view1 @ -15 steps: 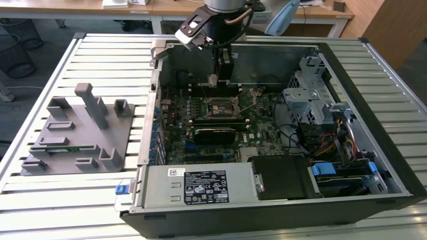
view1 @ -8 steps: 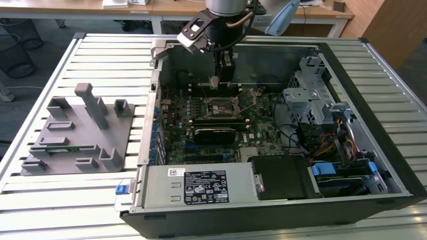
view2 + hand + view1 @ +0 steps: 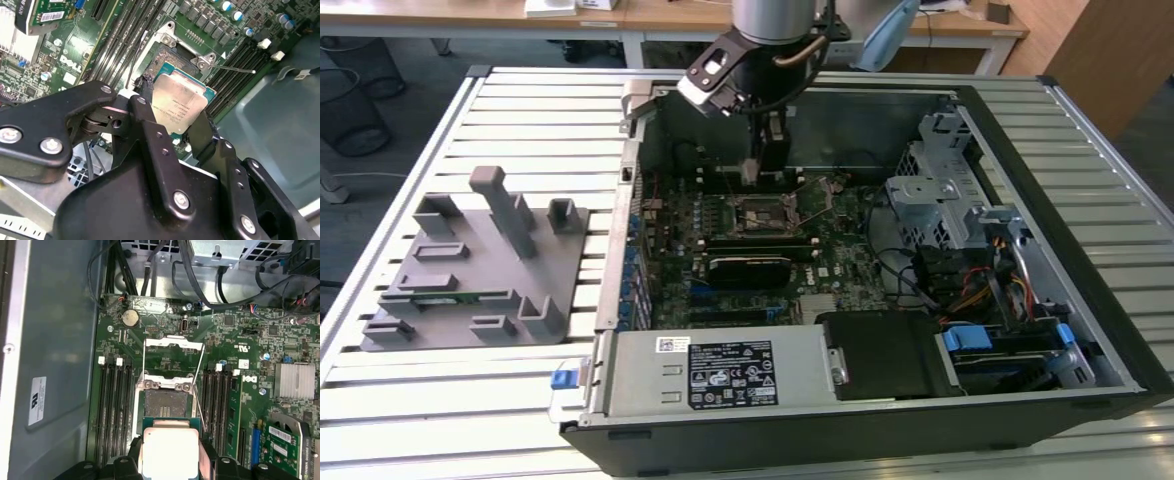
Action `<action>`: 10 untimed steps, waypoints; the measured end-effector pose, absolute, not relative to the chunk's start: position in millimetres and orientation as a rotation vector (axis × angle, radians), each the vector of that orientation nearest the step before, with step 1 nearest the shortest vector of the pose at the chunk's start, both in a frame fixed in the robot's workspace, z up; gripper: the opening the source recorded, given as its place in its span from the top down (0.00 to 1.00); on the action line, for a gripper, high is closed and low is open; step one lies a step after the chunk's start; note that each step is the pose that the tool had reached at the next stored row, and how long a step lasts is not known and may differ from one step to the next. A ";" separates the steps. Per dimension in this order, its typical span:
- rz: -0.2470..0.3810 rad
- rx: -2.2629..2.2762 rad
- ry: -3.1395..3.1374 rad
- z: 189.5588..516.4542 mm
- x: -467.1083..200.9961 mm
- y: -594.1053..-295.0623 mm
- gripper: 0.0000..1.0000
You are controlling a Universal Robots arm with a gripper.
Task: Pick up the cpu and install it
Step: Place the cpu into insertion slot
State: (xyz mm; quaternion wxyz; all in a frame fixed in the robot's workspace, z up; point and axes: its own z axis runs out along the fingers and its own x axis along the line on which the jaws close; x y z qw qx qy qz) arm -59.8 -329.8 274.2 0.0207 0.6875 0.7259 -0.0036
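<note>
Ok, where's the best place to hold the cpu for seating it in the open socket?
By two opposite pale edges, coming from above its flat metal top. The cpu is thin and flat, so only its edges offer purchase, and the underside must stay free to meet the socket. The gripper has its fingers pinching it that way now.

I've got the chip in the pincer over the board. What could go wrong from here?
The chip, held by its edges in the pincer, is not squarely over the open socket; lowered misaligned, it might damage the contacts. The thin wire lever beside the socket could snag a finger. The hinged frame stands open nearby and might be bumped.
</note>
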 end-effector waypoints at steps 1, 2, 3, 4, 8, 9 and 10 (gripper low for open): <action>-0.011 2.132 2.251 272.3 -59.6 -329.8 0.47; -0.011 2.132 2.251 270.5 -59.6 -329.8 0.47; -0.011 2.132 2.251 268.9 -59.5 -329.8 0.47; -0.011 2.132 2.251 267.5 -59.5 -329.8 0.47; -0.011 2.132 2.251 261.5 -58.9 -329.8 0.47; -0.011 2.132 2.251 260.2 -58.7 -329.8 0.47; -0.011 2.132 2.251 258.9 -58.6 -329.8 0.47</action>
